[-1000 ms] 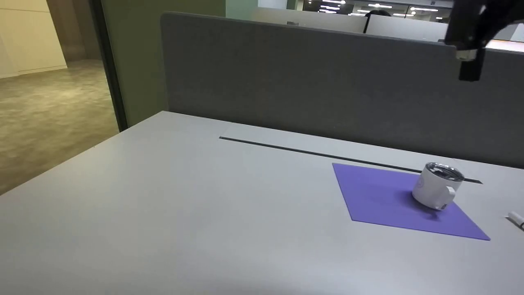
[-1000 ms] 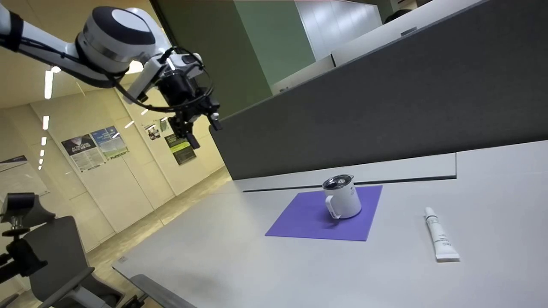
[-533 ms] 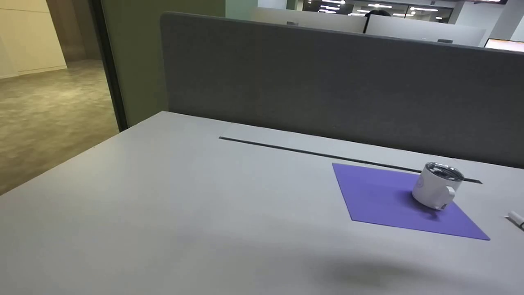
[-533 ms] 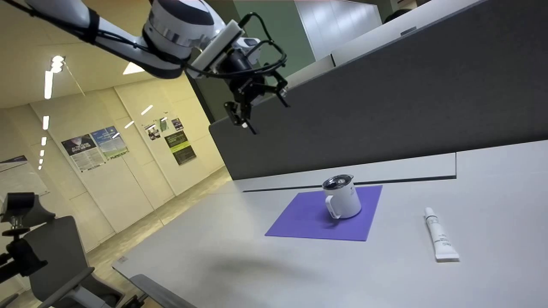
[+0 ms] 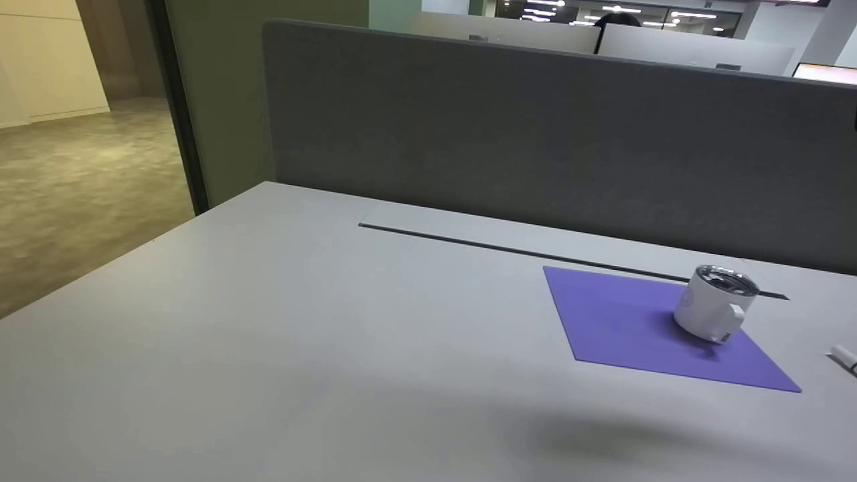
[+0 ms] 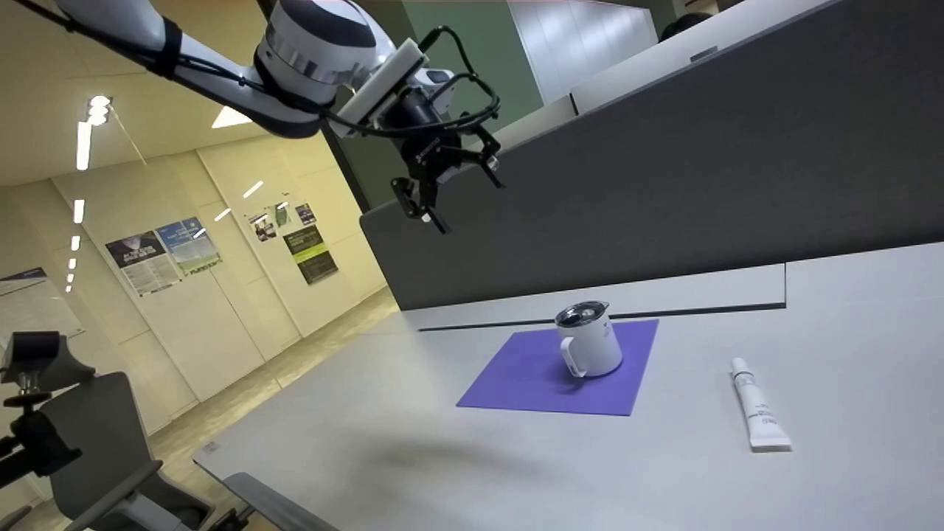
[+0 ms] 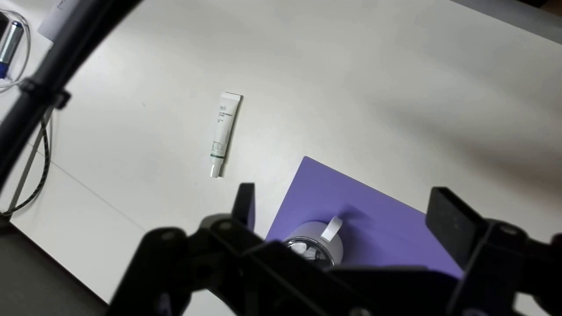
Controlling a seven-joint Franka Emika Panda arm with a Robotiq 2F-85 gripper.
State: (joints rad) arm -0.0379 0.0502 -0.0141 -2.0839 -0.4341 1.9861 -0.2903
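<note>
Wrist view: we see the claw (image 7: 342,197) spread, empty; mug (image 7: 315,236) well below, framed between fingers (image 7: 452,226), handle (image 7: 332,229) toward upper right.

The mug (image 6: 599,350) has a smooth, low-sheen coat, and its lid (image 6: 581,314) looks like clear, glossy plastic that catches highlights. The purple sheet (image 6: 509,383) has a smooth matt face. The tube (image 7: 223,131) looks like smooth plastic with a soft sheen. The desk (image 5: 301,321) shows a smooth, faintly reflective top; the divider (image 5: 535,140) looks like matt cloth. The gripper (image 6: 471,204) has a dull, matt finish.
</note>
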